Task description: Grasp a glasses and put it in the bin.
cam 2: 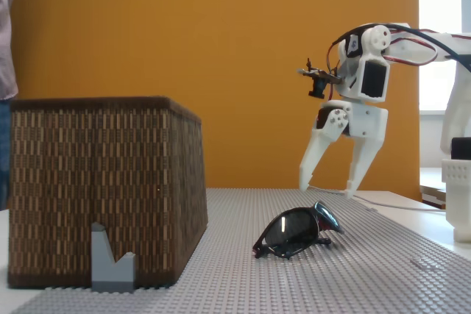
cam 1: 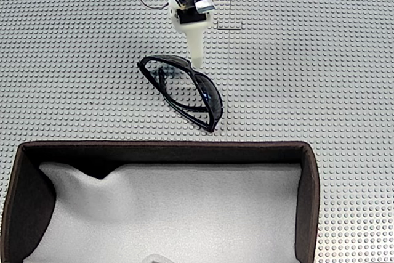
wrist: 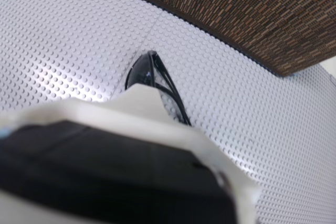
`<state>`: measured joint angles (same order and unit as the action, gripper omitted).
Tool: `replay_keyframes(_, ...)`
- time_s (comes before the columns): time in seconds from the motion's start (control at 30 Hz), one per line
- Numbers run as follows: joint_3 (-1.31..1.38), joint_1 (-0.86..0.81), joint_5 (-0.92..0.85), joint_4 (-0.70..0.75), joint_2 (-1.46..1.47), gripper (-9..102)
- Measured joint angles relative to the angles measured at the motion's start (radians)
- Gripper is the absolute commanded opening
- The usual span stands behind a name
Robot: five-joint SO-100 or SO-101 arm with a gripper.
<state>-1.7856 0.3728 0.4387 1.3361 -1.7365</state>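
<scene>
Jaws (cam 2: 327, 184) spread and empty, I see them hanging just above the glasses (cam 2: 298, 232) on the counter (cam 1: 308, 78) (bin (cam 2: 103, 189) stands well apart).

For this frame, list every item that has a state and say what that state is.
Sunglasses: arms folded, lying on the studded baseplate, outside the bin, not gripped.
Bin: open-topped, white lining visible, no sunglasses inside.
End effector: open, fingers spread and pointing down, raised above the sunglasses in a fixed view, touching nothing.
Grey block: upright in front of the bin's woven outer wall.
</scene>
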Motion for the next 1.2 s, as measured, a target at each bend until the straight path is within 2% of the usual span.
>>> replay_keyframes(0.13, 0.005, -0.028, 0.074, -0.087, 0.04, 29)
replay_keyframes(0.5, 0.006, -0.052, 0.14, -0.183, 0.143, 29)
replay_keyframes(0.57, 0.0, -0.058, 0.146, -0.201, 0.164, 17)
replay_keyframes(0.6, 0.0, -0.071, 0.146, -0.209, 0.169, 6)
replay_keyframes(0.63, 0.0, -0.081, 0.146, -0.219, 0.169, 2)
replay_keyframes(1.2, -0.014, -0.13, 0.048, -0.264, 0.163, 0)
